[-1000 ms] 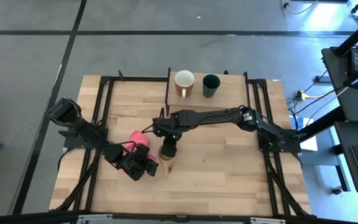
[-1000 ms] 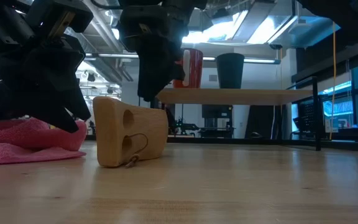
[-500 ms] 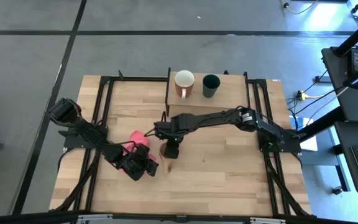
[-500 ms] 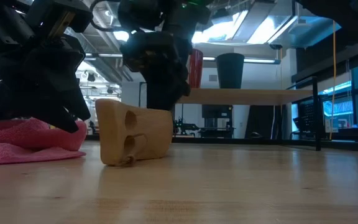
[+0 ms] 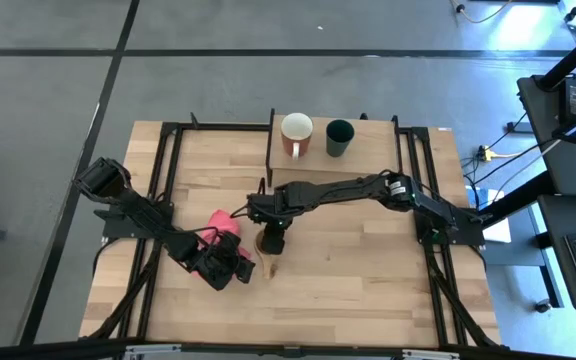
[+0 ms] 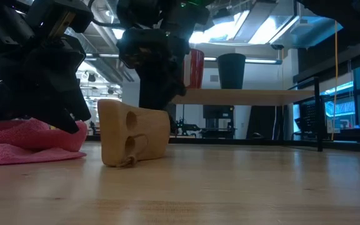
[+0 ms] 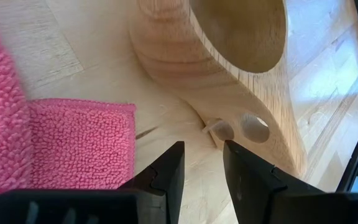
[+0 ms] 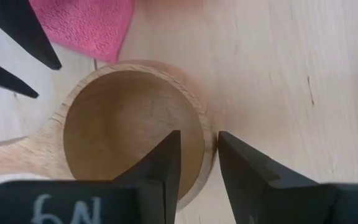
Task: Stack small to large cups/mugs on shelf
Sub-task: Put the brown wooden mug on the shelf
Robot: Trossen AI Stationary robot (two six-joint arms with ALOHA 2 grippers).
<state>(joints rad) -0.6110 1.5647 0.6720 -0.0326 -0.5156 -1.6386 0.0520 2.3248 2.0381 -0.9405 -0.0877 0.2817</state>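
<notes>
From my seat, the left gripper (image 5: pixel 240 268) idles, fingers apart, by the pink cloth (image 5: pixel 223 221), the right gripper's (image 5: pixel 274 240) fingers straddle the tan wooden handled cup's (image 5: pixel 268 250) rim on the desk (image 5: pixel 368 280), unclamped, while the red white-lined mug (image 5: pixel 296 134) and dark green cup (image 5: pixel 339 137) stand unstacked on the small black-legged wooden shelf (image 5: pixel 368 135).

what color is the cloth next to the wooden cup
Pink: the cloth shows best in the left wrist view.

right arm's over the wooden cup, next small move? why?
Probably close the right end effector on the wooden cup's rim: its fingers straddle the wall, one inside and one outside, with a gap between them. The red mug and green cup already sit on the shelf. The left end effector waits by the pink cloth.
</notes>
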